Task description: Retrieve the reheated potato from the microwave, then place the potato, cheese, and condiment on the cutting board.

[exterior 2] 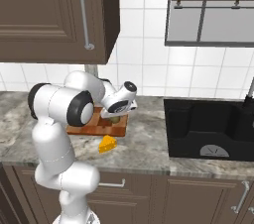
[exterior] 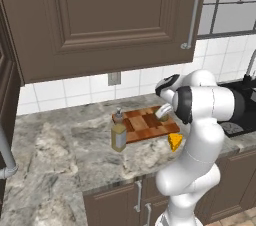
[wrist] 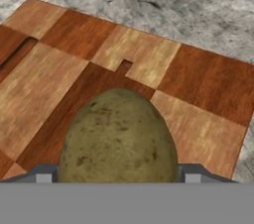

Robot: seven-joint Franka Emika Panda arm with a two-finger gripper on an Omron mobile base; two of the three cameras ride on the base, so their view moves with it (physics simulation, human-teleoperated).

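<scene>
Potato on the board, fingers spread wide around it

The potato [wrist: 119,136] sits on the cutting board [wrist: 49,74], the fingers [wrist: 118,178] standing wide on either side with no squeeze visible. The cheese [exterior: 175,141] lies on the desk [exterior: 60,155] just off the board's near corner; the condiment [exterior: 118,131] stands at the board's left edge.

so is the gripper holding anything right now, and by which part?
Cannot be told. The potato sits between the gripper's wide jaws over the cutting board, but contact at its sides isn't visible.
</scene>
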